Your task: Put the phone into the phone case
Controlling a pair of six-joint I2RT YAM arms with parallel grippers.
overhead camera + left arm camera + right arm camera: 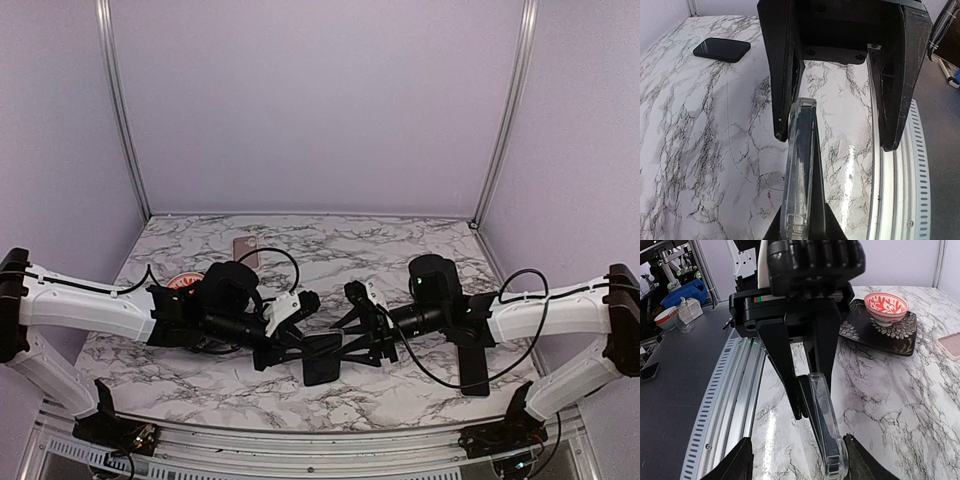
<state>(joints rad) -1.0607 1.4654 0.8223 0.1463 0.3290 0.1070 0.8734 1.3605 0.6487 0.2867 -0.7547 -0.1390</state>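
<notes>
Gripping the clear phone case (799, 165) edge-up in the clenched left tool (799, 461), right tool (837, 142) spread loose around it, black phone (722, 49) lying flat on the counter (700, 150) under the right forearm.

bare marble tabletop (400, 245) lies open behind both arms; bowl (885, 306) and plate (900, 335) crowd the left.

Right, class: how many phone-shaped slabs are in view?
3: a clear-rimmed one upright between the left claw and right claw; a black one lying flat; a pink one farther back. Others may be hidden.
</notes>
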